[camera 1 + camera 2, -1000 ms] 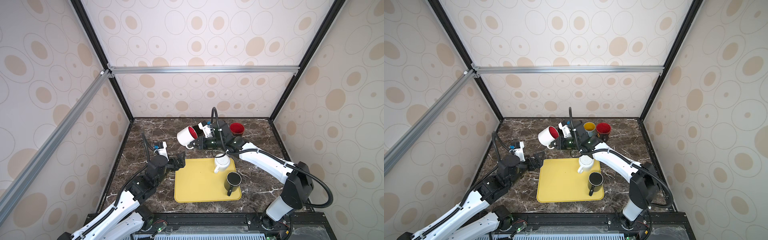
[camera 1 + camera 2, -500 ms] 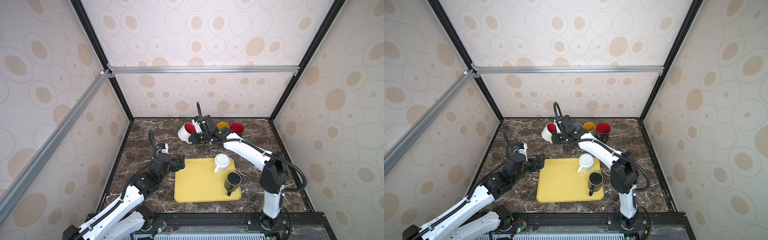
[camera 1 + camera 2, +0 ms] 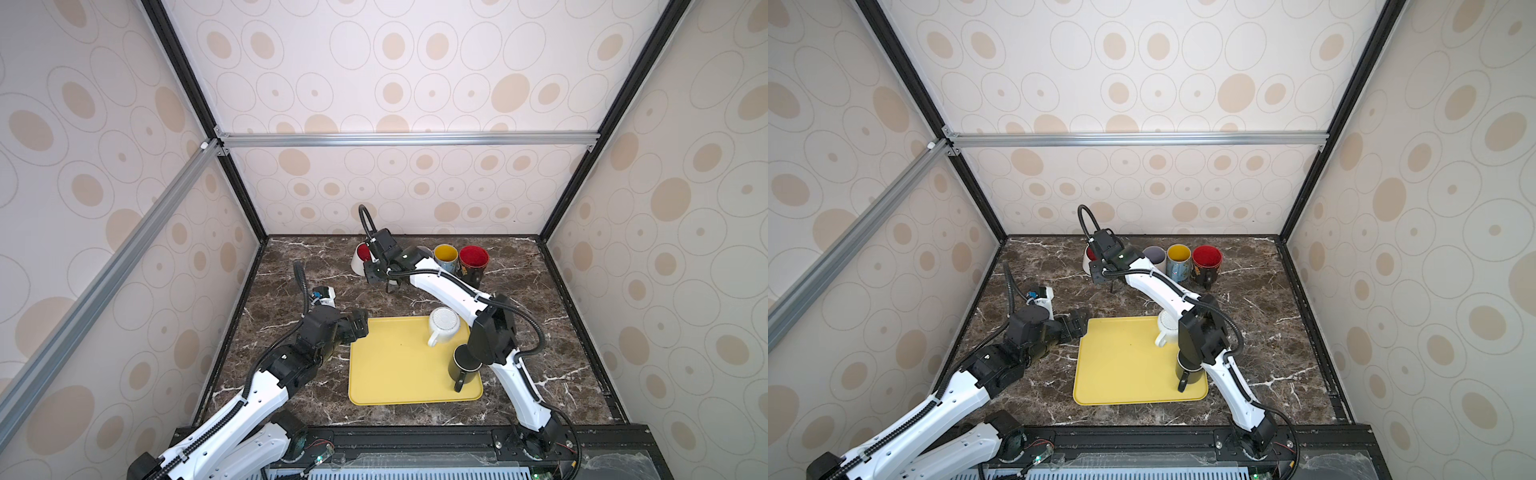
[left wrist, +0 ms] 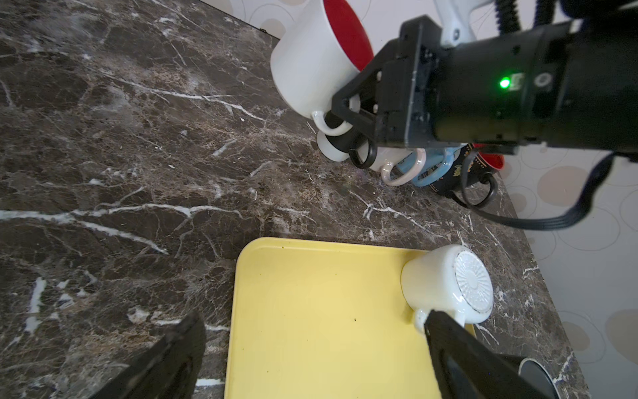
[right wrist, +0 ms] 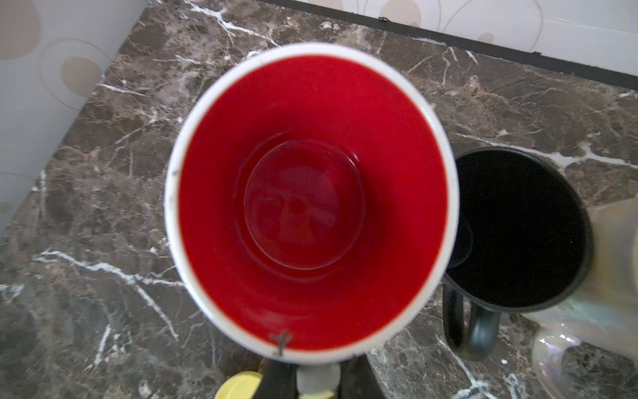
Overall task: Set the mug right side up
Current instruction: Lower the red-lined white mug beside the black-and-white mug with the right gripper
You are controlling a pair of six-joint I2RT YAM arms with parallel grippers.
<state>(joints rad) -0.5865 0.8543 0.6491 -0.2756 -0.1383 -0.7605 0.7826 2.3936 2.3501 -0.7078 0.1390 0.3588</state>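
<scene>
- Your right gripper (image 4: 340,119) is clamped shut on the handle of the white mug (image 4: 310,65) (image 3: 359,262) (image 3: 1088,262).
- In the right wrist view, its fingers (image 5: 276,380) sit on either side of that handle.
- The white mug is at about 11 o'clock over the worktop (image 3: 561,332), close to the back edge.
- Its mouth faces up, so you can see the red inside from above in both top views.
- Its base is clear of the worktop.
- A black mug (image 5: 518,228) stands just beside the white mug, mouth up. In the top views it is hidden under your right gripper.
- Past it, a row runs along the back edge toward 1 o'clock: a pearly mug (image 3: 1154,255), a yellow-lined mug (image 3: 1179,257) and a red-lined mug (image 3: 1206,259). All three have their mouths up.
- The yellow tray (image 3: 395,374) lies at about 6 o'clock, well apart from the white mug.
- An upside-down cup (image 3: 444,321) sits at the tray's 1 o'clock corner with its ribbed base up.
- A dark mug (image 3: 460,368) stands at the tray's 4 o'clock, partly covered by your right arm's elbow.
- Your left gripper (image 3: 360,325) (image 4: 312,316) is spread wide open with nothing between its jaws.
- It hovers at the tray's 10 o'clock corner, apart from every mug.
</scene>
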